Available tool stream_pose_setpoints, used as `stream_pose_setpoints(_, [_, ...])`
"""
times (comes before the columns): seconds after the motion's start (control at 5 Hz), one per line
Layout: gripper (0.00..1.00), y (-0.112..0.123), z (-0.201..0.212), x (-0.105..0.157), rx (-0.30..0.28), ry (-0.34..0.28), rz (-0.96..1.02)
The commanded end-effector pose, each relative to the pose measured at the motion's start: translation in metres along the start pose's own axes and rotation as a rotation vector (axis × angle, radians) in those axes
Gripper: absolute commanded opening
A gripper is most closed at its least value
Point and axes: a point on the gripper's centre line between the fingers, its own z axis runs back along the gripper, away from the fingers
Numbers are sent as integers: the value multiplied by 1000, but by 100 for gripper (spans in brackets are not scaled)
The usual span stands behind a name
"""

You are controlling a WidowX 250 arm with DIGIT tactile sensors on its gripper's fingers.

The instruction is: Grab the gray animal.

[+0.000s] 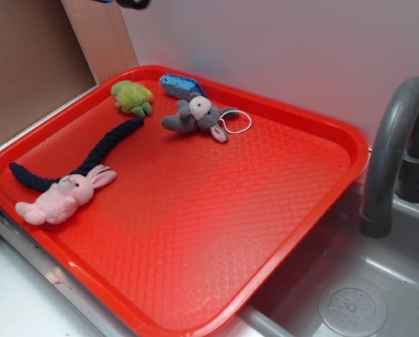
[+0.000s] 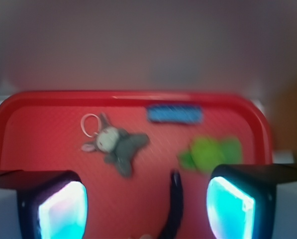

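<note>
The gray animal (image 1: 194,116) lies on its side near the far rim of the red tray (image 1: 216,232), its white string loop (image 1: 238,121) trailing beside its head, with the blue sponge (image 1: 181,86) just behind it and the green plush toy (image 1: 132,97) near it along the same far side. From my wrist view my gripper (image 2: 146,206) hangs well above the tray with its fingers (image 2: 62,209) spread wide and nothing between them, the mouse ahead and off to one side. Nearer the front corner, the dark blue rope (image 1: 90,158) runs down to the pink plush bunny (image 1: 65,196), and a gray faucet (image 1: 391,154) stands over the sink (image 1: 363,295) beside the tray.
</note>
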Motion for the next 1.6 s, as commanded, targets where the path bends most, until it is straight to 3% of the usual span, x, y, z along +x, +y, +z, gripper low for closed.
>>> stream_pose_setpoints(0.0, [100, -38, -34, 4, -116, -10, -486])
stream_pose_setpoints(0.2, [100, -34, -59, -3, -152, 62, -640])
stream_pose_setpoints(0.4, [100, -28, -91, -4, 73, 211, -570])
stream_pose_setpoints(0.6, [100, -35, -112, -4, 111, 239, -574])
stream_pose_setpoints(0.8, [100, -44, -124, -7, 108, 254, -631])
stream_pose_setpoints(1.0, [100, -49, -124, -10, 24, 237, -642])
stream_pose_setpoints(1.2, [0, -50, -133, -14, 55, 265, -640])
stream_pose_setpoints(1.4, [0, -48, -133, -13, 63, 273, -624])
